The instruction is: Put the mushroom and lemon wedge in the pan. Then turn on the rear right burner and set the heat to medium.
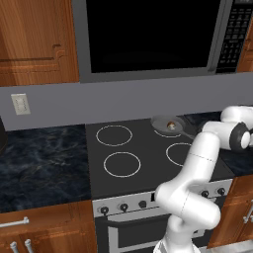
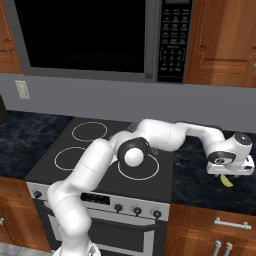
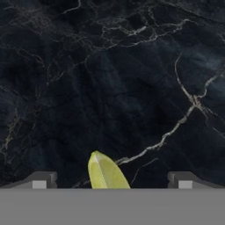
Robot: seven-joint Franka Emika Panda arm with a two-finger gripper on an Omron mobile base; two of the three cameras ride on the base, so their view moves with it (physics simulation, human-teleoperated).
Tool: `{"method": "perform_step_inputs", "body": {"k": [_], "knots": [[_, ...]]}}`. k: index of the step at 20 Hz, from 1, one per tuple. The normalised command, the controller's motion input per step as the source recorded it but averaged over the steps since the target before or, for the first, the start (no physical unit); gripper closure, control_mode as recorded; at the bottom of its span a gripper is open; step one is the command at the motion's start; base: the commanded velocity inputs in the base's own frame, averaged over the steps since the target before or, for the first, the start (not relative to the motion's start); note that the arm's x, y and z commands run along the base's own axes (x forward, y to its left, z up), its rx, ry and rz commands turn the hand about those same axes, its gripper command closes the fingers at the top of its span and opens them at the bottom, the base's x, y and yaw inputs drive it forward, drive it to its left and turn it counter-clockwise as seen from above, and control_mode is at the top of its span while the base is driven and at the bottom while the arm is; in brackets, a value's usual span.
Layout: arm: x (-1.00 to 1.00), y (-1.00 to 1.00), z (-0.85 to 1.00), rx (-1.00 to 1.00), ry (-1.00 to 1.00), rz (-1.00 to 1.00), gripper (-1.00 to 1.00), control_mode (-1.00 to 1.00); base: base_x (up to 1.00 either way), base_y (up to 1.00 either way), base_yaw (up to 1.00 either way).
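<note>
The grey pan [image 1: 163, 122] sits on the rear right burner [image 1: 159, 132] of the black stove, and the brown mushroom [image 1: 171, 125] lies inside it. The yellow-green lemon wedge [image 2: 227, 181] rests on the dark marble counter to the right of the stove. My gripper [image 2: 231, 174] hangs just above the wedge with the arm stretched out to the right. In the hand view the gripper [image 3: 112, 183] is open, its fingertips [image 3: 41, 180] stand wide apart, and the lemon wedge [image 3: 107, 172] lies between them, touching neither.
Three more burner rings [image 1: 122, 164] mark the stove glass. Control knobs [image 2: 117, 207] line the stove's front panel. A microwave [image 2: 90, 35] hangs above, flanked by wooden cabinets [image 2: 222, 40]. Dark counter [image 1: 39, 163] extends to the left of the stove.
</note>
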Motion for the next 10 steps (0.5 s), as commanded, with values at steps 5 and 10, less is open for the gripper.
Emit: {"method": "perform_step_inputs", "body": {"k": [5,10], "knots": [[-0.07,-0.03,0.0,0.0,0.04,0.0,-1.0,-1.0,0.0,0.0,0.0],[-0.27,0.01,0.0,0.0,0.07,0.04,-1.0,-1.0,0.0,0.0,0.0]]}}
